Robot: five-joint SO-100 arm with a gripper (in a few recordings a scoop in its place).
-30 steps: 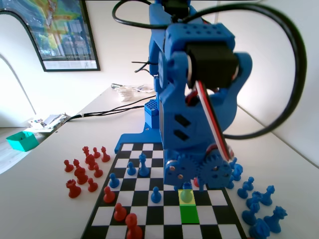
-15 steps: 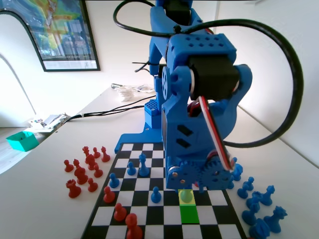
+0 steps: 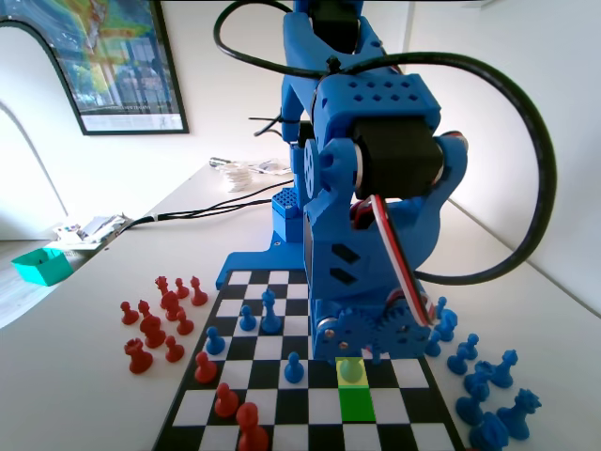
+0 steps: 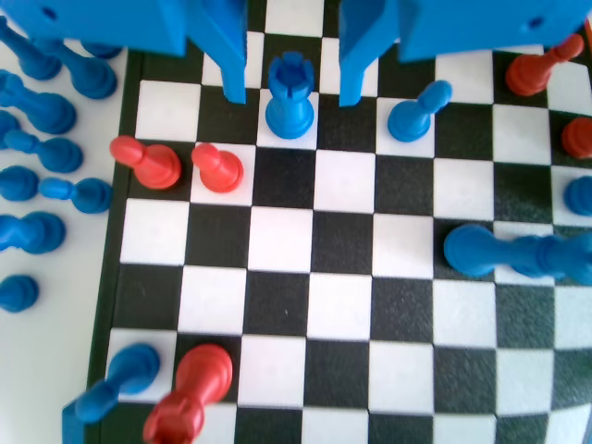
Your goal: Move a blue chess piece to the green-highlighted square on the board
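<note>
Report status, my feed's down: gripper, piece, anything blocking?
Gripper open, jaws either side of blue chess piece, gaps both sides. Green-highlighted square bare. Another blue pawn close beside one jaw.

Red pieces clustered on table left of checkered squares in fixed view; more red pawns stand on near-left squares. Spare blue pieces grouped on table at right. Teal tray and papers far left beyond table. Framed poster on wall. Black cables trail across table behind.
</note>
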